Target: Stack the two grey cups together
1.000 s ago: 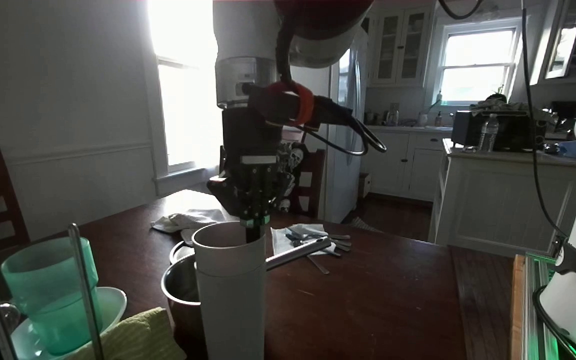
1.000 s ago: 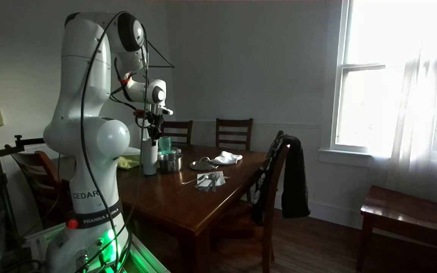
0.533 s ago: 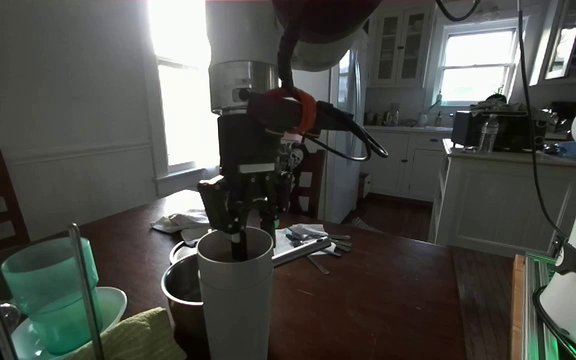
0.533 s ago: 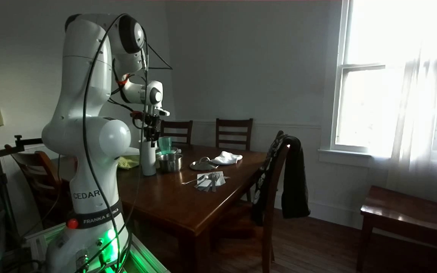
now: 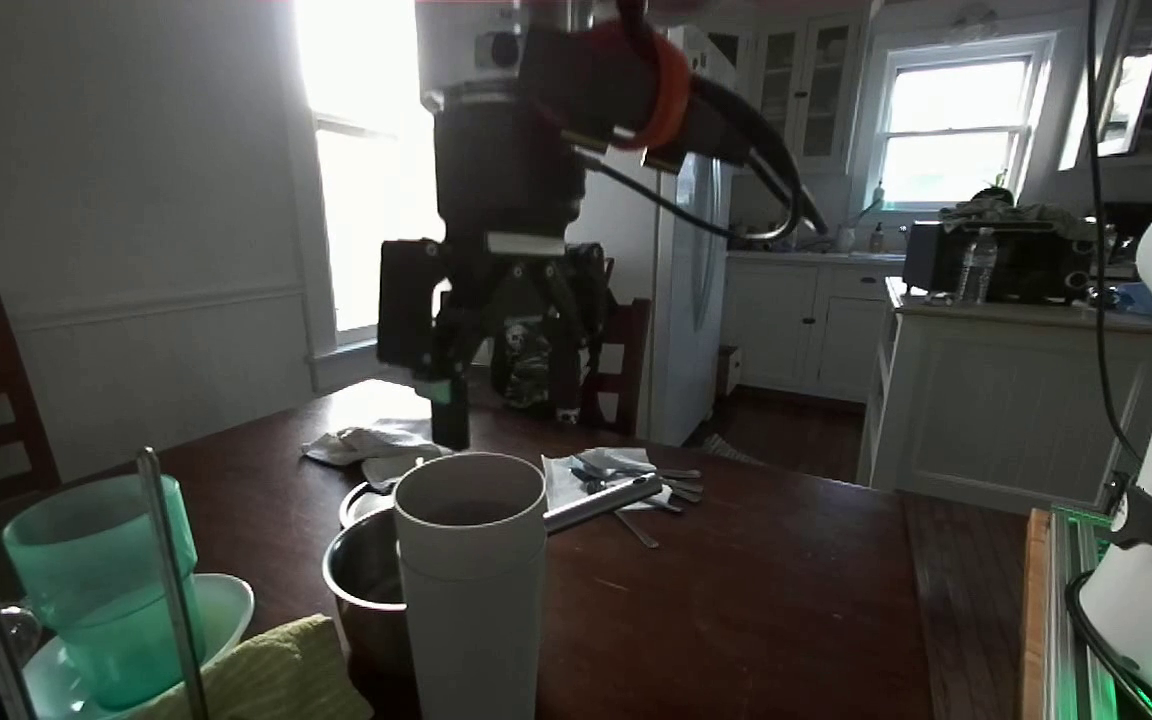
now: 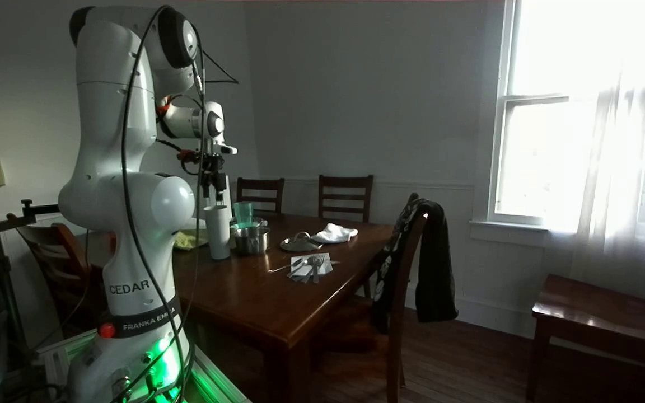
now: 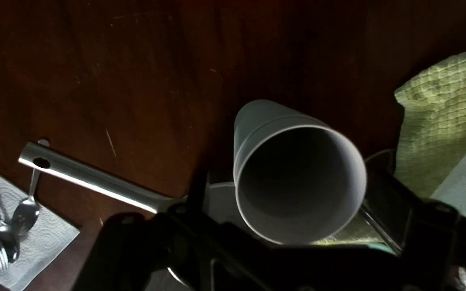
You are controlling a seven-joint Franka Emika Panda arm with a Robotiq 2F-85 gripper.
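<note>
The two grey cups (image 5: 476, 610) stand upright as one tall column on the table, one inside the other. A line circling just under the top rim marks the lower cup's edge. In the wrist view the inner cup's dark mouth (image 7: 297, 190) faces me. My gripper (image 5: 508, 408) hangs above the column with its fingers (image 5: 451, 415) spread apart and nothing between them. The cups (image 6: 218, 232) also show below the gripper (image 6: 213, 190) in an exterior view.
A steel pot (image 5: 368, 580) stands close beside the cups, its handle (image 5: 601, 503) jutting out. Cutlery lies on a paper napkin (image 6: 300, 268). A pot lid (image 6: 300, 242), a green cup (image 5: 101, 590), a yellow-green towel (image 5: 276, 675) and upright metal rods (image 5: 173, 585) are nearby.
My gripper was shut on the rim with one finger inside the cup. It has opened, let go and risen clear. The cups shifted slightly and came down a little.
</note>
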